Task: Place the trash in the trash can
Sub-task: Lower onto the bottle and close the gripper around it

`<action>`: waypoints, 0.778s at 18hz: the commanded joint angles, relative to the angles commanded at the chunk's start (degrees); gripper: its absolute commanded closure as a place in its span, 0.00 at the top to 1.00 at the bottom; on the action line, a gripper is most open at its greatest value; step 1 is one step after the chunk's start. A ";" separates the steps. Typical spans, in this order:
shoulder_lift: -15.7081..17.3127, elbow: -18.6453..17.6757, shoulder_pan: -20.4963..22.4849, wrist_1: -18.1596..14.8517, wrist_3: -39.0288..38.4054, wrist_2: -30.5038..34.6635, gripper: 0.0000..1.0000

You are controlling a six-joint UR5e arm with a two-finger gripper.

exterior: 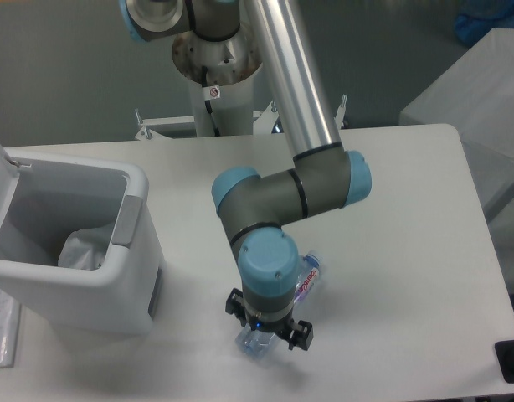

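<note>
Right of the boxy white trash can point(89, 276), gripper point(269, 333) straddles clear ribbed bottle point(305, 280); grip state indeterminate; crumpled wrapper point(81, 248) inside can.

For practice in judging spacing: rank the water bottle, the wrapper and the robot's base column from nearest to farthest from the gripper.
1. Water bottle, lying directly under the gripper.
2. Wrapper, left, inside the trash can.
3. Base column, far table edge.

The trash can point(89, 268) stands at the left of the worktop point(408, 218), lid open, with the wrapper point(79, 248) inside it. The bottle point(278, 322) lies on the worktop to the can's right, near the front edge, directly beneath the gripper point(268, 333).
</note>
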 joint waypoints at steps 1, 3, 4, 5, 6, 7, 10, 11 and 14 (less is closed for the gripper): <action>-0.53 0.00 -0.44 0.09 -0.17 1.14 1.00; -1.93 0.18 -1.58 0.09 -0.35 2.99 1.00; -2.29 0.18 -1.67 0.17 -0.44 3.08 1.00; -2.64 0.18 -1.85 0.09 -0.53 3.17 1.00; -2.73 0.18 -2.11 0.00 -0.53 3.17 1.00; -2.73 0.18 -2.20 0.00 -0.53 3.17 0.99; -2.73 0.09 -2.29 -0.87 -0.53 3.17 0.80; -2.73 0.09 -2.29 -1.31 -0.53 3.17 0.72; -2.29 0.18 -2.29 -1.50 -0.53 3.17 0.63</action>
